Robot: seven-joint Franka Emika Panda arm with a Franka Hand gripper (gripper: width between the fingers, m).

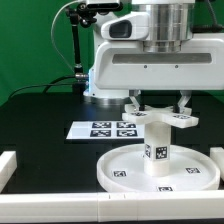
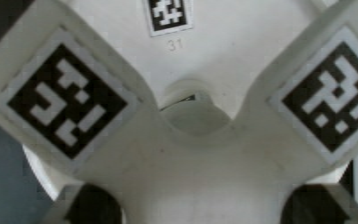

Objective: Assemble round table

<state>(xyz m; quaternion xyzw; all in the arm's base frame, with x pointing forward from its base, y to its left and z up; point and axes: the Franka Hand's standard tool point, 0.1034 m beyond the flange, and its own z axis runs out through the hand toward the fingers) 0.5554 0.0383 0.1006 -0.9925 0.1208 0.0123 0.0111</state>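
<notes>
Exterior view faces the arm from the front; wrist view, seemingly looking down, crowds the cross-shaped base (image 2: 194, 120).

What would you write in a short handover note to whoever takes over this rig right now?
Gripper: on the cross-shaped base; the exterior view suggests a grip, though the jaws are not clearly seen.
Parts: the leg stands upright on the round disc; the base sits at the leg's top. The marker board lies behind.
Done: leg placed on disc, base brought on.
Left: seat or tighten base, release.
</notes>
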